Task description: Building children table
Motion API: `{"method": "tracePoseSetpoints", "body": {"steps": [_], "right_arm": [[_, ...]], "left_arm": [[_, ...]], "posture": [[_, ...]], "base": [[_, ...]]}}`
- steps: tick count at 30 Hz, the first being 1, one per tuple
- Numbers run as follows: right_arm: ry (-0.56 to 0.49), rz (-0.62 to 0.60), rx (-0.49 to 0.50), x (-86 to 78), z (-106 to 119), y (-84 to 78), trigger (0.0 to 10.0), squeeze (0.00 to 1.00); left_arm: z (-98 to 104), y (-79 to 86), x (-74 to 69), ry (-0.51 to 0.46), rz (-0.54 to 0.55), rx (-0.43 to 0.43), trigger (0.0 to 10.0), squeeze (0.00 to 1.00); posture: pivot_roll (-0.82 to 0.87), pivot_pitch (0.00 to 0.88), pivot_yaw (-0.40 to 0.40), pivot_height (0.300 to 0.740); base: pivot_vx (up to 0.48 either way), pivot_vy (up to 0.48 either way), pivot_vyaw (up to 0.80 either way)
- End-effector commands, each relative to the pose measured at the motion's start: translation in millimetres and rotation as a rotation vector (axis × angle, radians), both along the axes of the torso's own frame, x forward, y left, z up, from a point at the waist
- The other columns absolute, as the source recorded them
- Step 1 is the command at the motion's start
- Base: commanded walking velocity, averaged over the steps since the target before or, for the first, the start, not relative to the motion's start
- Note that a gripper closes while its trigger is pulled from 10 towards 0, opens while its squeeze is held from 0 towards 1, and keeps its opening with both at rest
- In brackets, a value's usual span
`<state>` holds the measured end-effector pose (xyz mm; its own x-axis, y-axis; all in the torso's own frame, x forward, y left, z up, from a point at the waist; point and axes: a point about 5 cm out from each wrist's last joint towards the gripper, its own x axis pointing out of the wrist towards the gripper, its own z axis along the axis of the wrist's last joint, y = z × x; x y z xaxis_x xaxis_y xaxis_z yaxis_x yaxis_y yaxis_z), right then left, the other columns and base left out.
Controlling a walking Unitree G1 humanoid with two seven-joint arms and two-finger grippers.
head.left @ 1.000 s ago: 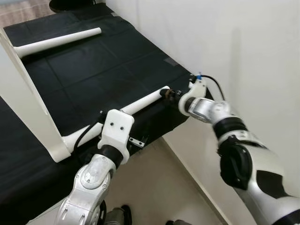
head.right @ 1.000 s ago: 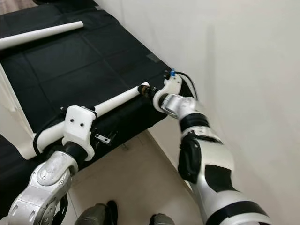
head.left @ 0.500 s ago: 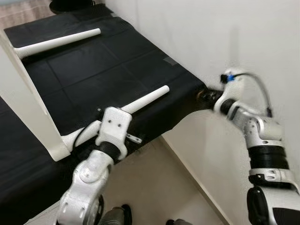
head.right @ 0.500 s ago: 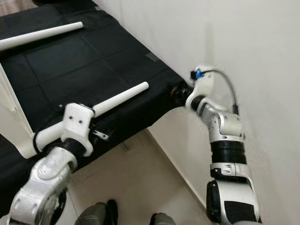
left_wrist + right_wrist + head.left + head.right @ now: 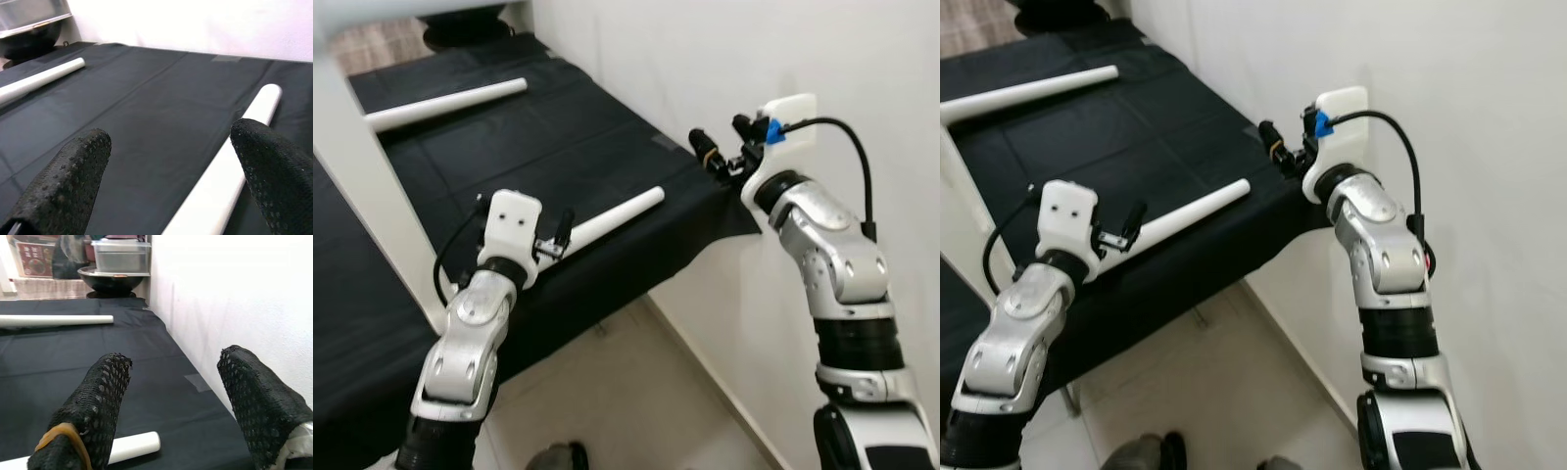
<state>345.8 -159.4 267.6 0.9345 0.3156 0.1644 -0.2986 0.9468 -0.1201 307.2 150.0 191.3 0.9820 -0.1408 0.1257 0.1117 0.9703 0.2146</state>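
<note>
The white children's table lies overturned on a black cloth (image 5: 489,157), its white top panel (image 5: 372,186) standing on edge at the left. The near leg (image 5: 617,211) and the far leg (image 5: 450,101) stick out over the cloth. My left gripper (image 5: 560,228) is open over the near leg's lower half. In the left wrist view that leg (image 5: 230,161) runs between the spread fingers (image 5: 68,176), close to one of them. My right gripper (image 5: 717,157) hangs open and empty above the cloth's corner by the wall, past the leg's tip (image 5: 134,446).
A white wall (image 5: 822,59) runs along the right, close to my right arm. Pale tiled floor (image 5: 636,392) lies below the cloth's front edge. A dark bowl with a clear box (image 5: 117,262) stands beyond the cloth's far end.
My right gripper has left the near leg's tip and risen toward the wall. The left arm has lifted and drawn back along that leg. The camera has shifted a little.
</note>
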Motion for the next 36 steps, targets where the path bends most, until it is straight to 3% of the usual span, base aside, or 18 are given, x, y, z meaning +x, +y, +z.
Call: {"method": "tracePoseSetpoints", "body": {"steps": [1,2,4,7,8,9,12,21,36], "right_arm": [[-0.012,-0.003,-0.01,-2.3,-2,1.1,10.0,0.0],[-0.019,-0.005,-0.022,-3.0,-2,1.6,10.0,0.0],[-0.019,-0.005,-0.022,-3.0,-2,1.6,10.0,0.0],[-0.021,-0.029,-0.048,-6.2,-2,0.1,10.0,0.0],[-0.021,-0.029,-0.048,-6.2,-2,0.1,10.0,0.0],[-0.019,-0.044,-0.059,-5.6,-2,-1.6,10.0,0.0],[-0.018,-0.047,-0.061,-5.4,-2,-1.9,10.0,0.0],[-0.006,-0.065,-0.073,-3.0,-4,-1.4,10.0,0.0],[0.03,-0.141,-0.099,0.0,-8,-11.7,10.0,0.0]], "left_arm": [[-2,6.5,3.3,-0.001,0.024,0.004,10.0,0.0],[0,14.6,7.9,-0.012,0.062,0.013,10.0,0.0],[0,14.6,7.9,-0.012,0.062,0.013,10.0,0.0],[11,43.6,10.6,-0.066,0.15,0.034,10.0,0.0],[11,43.6,10.6,-0.066,0.15,0.034,10.0,0.0],[15,58.2,7.6,-0.083,0.187,0.049,10.0,0.0],[16,63.6,6.8,-0.089,0.202,0.061,10.0,0.0],[23,105.6,1.4,-0.133,0.319,0.127,10.0,0.0],[34,137.7,-1.3,-0.162,0.389,0.218,10.0,0.0]], "posture": [[0.03,0.046,-0.05,0.74],[0.02,0.044,-0.046,0.74],[0.02,0.044,-0.046,0.74],[0.02,0.041,-0.046,0.74],[0.02,0.041,-0.046,0.74],[0.02,0.037,-0.049,0.74],[0.02,0.037,-0.049,0.74],[0.03,0.043,-0.054,0.74],[0.03,0.055,-0.05,0.74]], "base": [[0.0,0.0,0.0],[0.0,0.0,0.0],[0.0,0.0,0.0],[0.0,0.0,0.0],[0.0,0.0,0.0],[0.0,0.0,0.0],[0.0,0.0,0.0],[0.0,0.0,0.0],[0.0,0.0,0.0]]}}
